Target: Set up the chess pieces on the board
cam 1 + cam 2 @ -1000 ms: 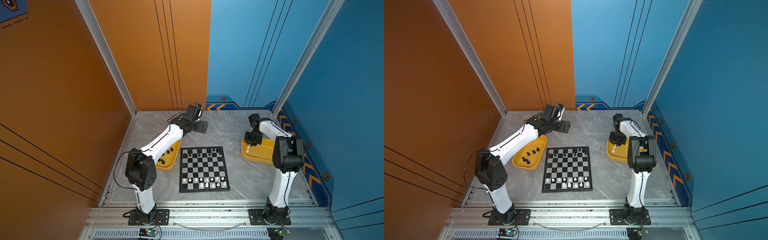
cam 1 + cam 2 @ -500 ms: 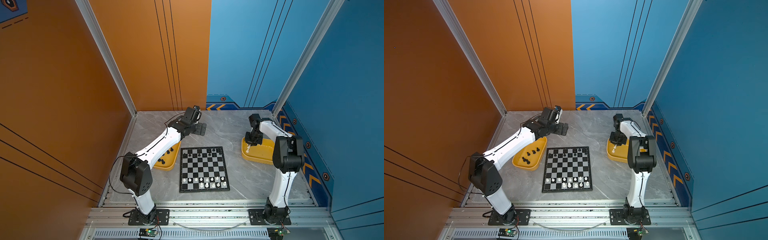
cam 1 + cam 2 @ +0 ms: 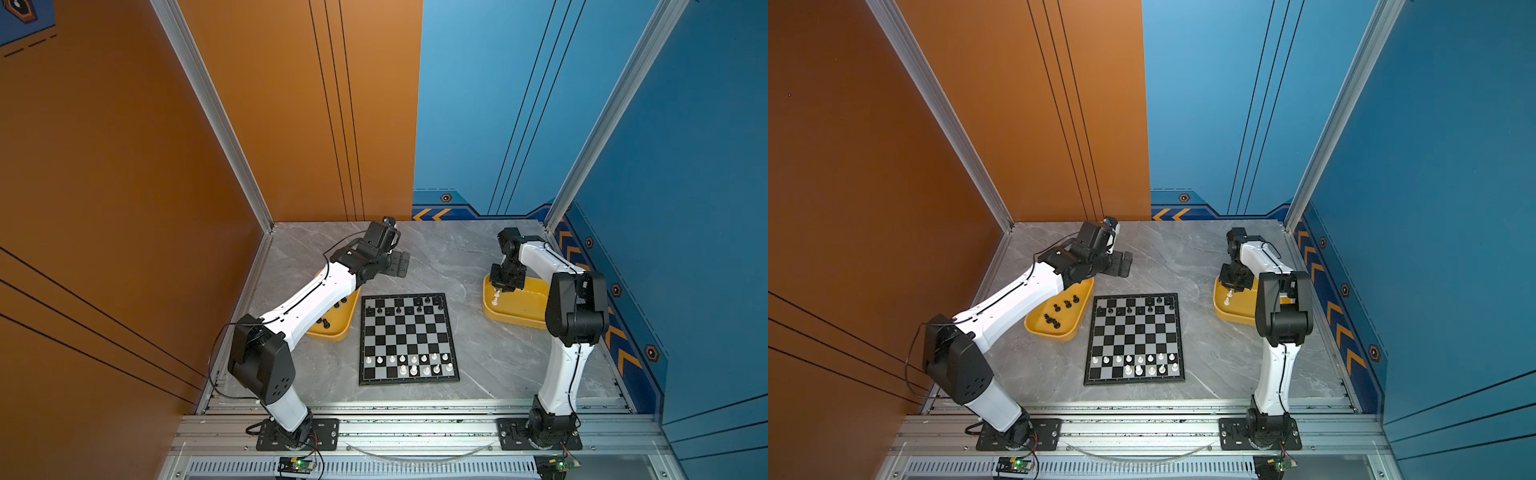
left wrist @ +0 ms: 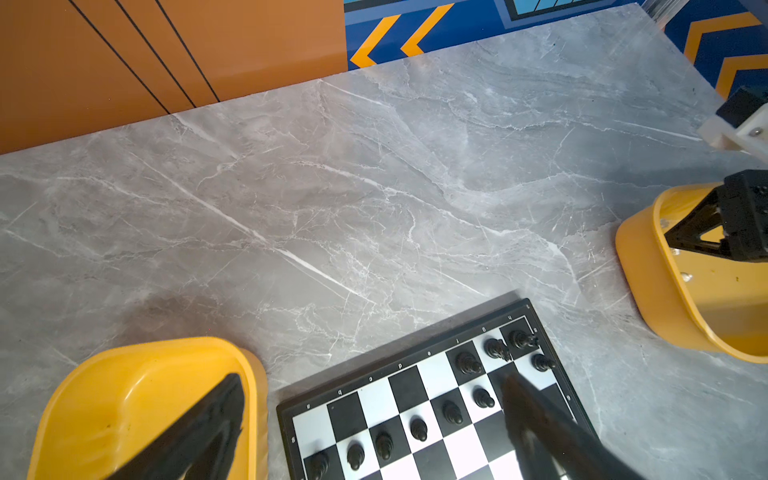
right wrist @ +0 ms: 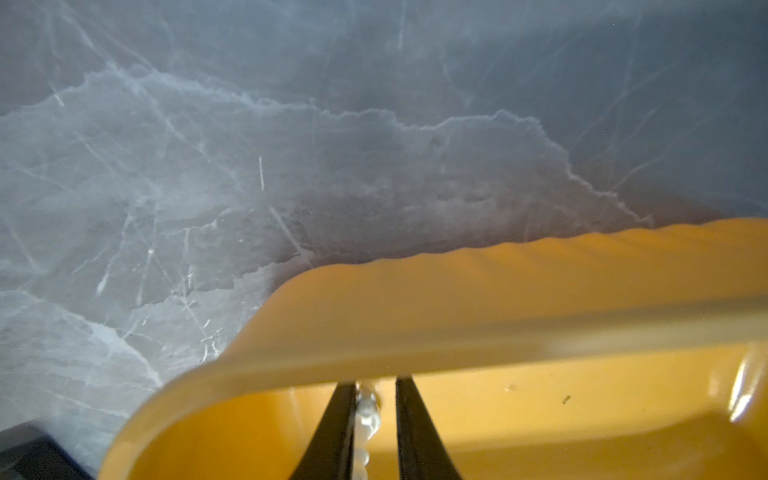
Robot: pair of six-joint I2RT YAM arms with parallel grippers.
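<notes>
The right gripper [image 5: 376,382] sits narrow around a white piece [image 5: 368,411] in a yellow tray [image 5: 498,299]; whether it grips is unclear. The left gripper [image 4: 370,377] hangs wide open beyond the board [image 3: 409,332], which lies mid-table [image 3: 490,365]. Only the top views show loose black pieces [image 3: 1068,306] in the other tray [image 3: 1054,336].

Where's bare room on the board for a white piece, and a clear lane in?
Bare: the board's four middle rows, between the black pieces and white pieces, plus the three left squares of the near back row. Open marble lies between the board and the right tray. Crowded: both pawn rows, back rows' right ends.
</notes>
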